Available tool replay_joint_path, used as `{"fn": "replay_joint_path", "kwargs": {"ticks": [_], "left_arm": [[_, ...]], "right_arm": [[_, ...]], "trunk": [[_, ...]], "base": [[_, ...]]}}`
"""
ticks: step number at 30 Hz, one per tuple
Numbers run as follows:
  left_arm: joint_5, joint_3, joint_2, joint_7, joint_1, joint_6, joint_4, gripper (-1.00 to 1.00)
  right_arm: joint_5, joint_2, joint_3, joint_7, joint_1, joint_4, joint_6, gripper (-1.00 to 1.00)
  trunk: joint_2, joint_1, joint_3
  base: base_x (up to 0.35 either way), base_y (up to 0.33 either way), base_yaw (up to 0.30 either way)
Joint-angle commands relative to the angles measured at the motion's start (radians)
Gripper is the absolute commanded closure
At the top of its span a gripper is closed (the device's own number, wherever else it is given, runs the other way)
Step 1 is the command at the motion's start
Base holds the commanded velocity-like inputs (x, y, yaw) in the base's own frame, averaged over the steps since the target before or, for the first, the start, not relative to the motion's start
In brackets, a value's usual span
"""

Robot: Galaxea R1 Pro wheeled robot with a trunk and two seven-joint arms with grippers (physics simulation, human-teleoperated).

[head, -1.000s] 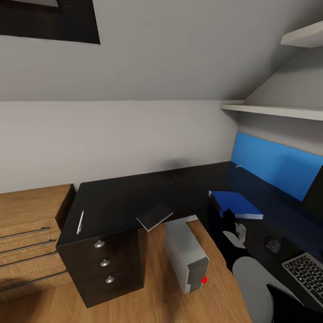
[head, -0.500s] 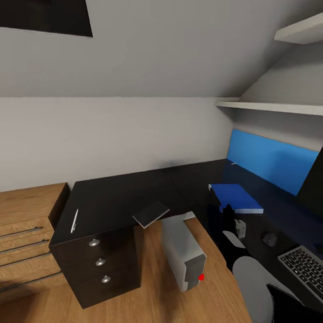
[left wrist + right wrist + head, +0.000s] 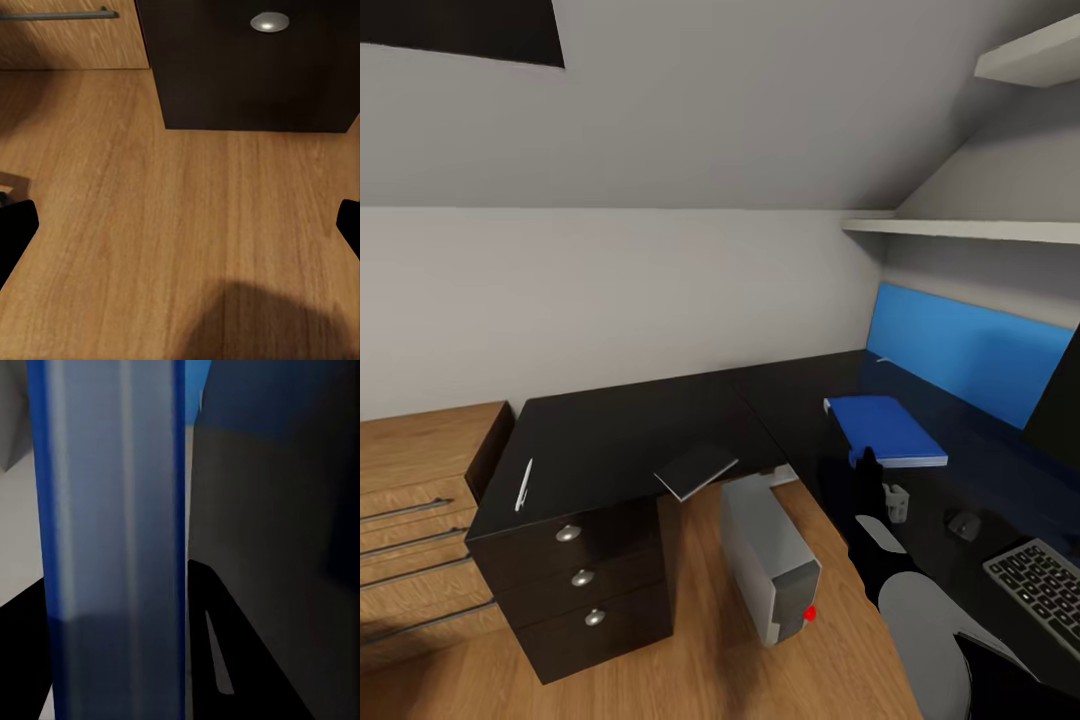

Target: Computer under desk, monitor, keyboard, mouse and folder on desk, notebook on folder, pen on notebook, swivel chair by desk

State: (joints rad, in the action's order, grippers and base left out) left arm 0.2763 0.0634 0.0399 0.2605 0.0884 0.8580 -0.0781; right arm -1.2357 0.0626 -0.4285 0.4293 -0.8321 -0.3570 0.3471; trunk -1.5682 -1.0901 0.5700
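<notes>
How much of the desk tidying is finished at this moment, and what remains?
Done: the mouse and keyboard lie on the desk; the computer stands on the floor at its edge. In hand: the folder, held in the right gripper. Left: the notebook and pen lie apart, unstacked.

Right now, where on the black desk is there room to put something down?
The biggest bare patch of the desk lies between the pen and the notebook. The corner behind the folder is bare too. It is crowded where the folder, mouse, keyboard and right tool sit close together.
</notes>
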Motion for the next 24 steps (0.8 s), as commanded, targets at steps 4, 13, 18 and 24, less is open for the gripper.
{"fn": "replay_joint_path", "kwargs": {"ticks": [4, 13, 18, 24], "left_arm": [[0.006, 0.007, 0.0, 0.003, 0.001, 0.003, 0.0, -1.0], [0.006, 0.007, 0.0, 0.003, 0.001, 0.003, 0.0, -1.0], [0.006, 0.007, 0.0, 0.003, 0.001, 0.003, 0.0, -1.0], [0.006, 0.007, 0.0, 0.004, 0.001, 0.003, 0.0, -1.0]], "right_arm": [[-0.012, 0.0, -0.001, 0.007, -0.001, 0.001, 0.0, 1.0], [-0.014, 0.002, -0.001, 0.006, -0.001, 0.001, 0.0, 1.0], [-0.014, 0.002, -0.001, 0.006, -0.001, 0.001, 0.0, 1.0], [-0.016, 0.001, -0.001, 0.004, -0.001, 0.003, -0.002, 1.0]], "trunk": [[-0.029, -0.015, 0.014], [-0.092, -0.05, 0.042], [-0.127, -0.069, 0.057], [-0.127, -0.069, 0.057]], "base": [[0.0, 0.0, 0.0], [0.0, 0.0, 0.0], [0.0, 0.0, 0.0], [0.0, 0.0, 0.0]]}}
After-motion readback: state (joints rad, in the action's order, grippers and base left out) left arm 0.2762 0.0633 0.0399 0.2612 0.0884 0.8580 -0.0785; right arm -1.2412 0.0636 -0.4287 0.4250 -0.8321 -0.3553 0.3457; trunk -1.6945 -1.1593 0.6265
